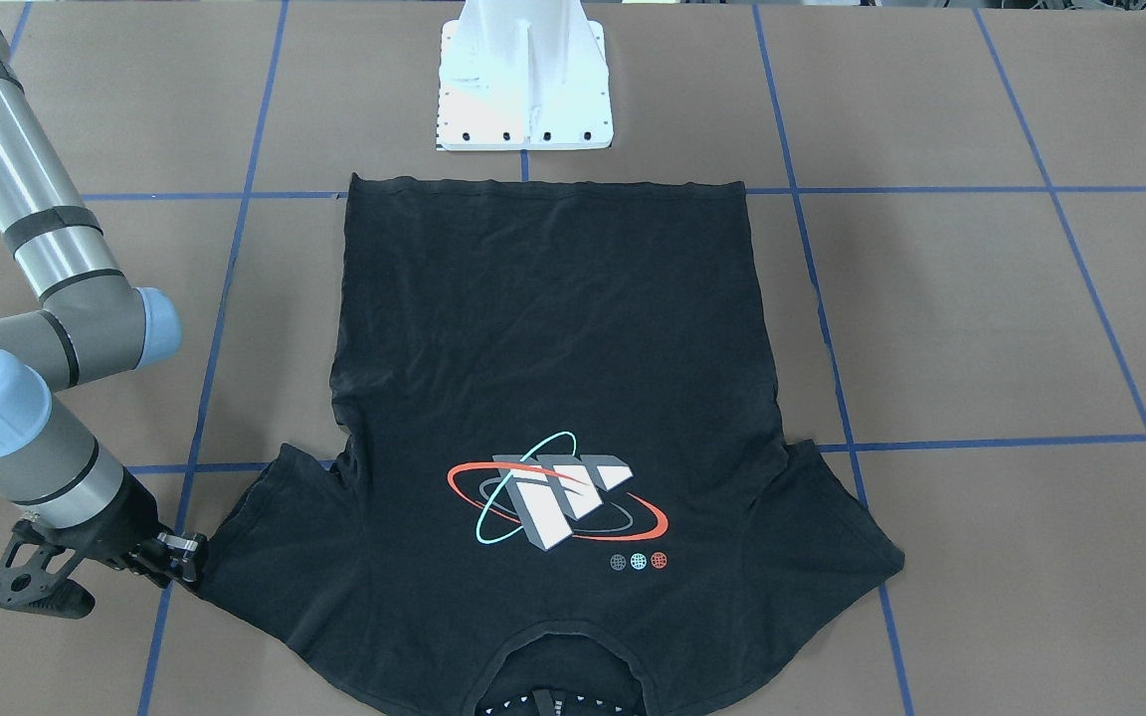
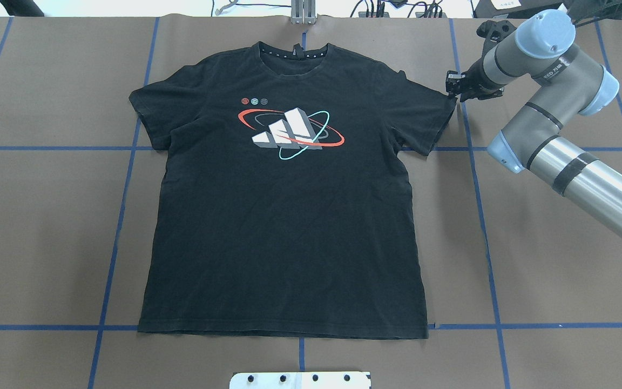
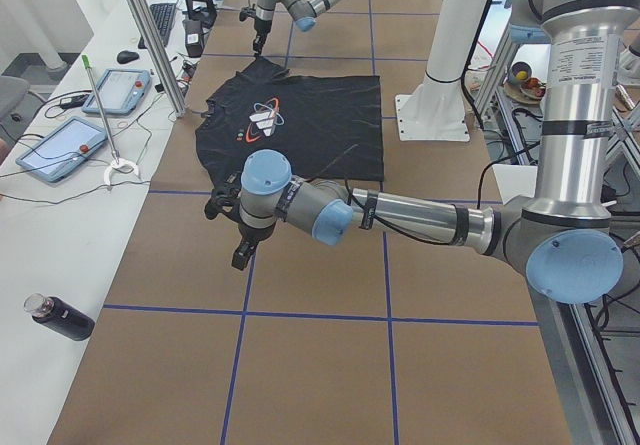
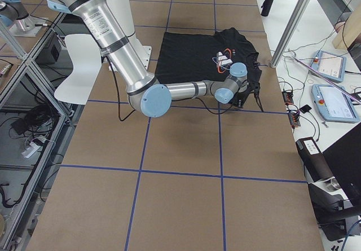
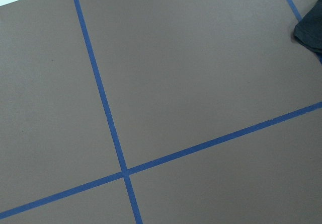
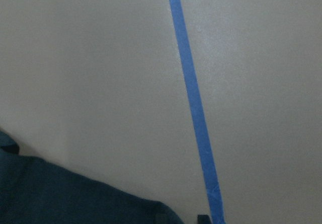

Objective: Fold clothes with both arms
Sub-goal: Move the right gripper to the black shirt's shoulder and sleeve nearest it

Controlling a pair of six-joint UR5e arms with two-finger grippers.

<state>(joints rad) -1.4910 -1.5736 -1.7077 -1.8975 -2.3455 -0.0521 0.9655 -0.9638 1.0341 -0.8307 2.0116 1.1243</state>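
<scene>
The black T-shirt lies flat and print side up on the brown table, collar at the far edge; it also shows in the front view. My right gripper is low at the outer edge of the shirt's right-hand sleeve, its jaws apart and touching the hem; it also shows in the front view. The sleeve lies flat. My left gripper shows only in the left side view, hovering above bare table beyond the shirt's other sleeve; I cannot tell whether it is open or shut.
The white pedestal base stands at the shirt's hem side. Blue tape lines grid the table. A side bench holds tablets and a black bottle, with metal posts along the table's far edge.
</scene>
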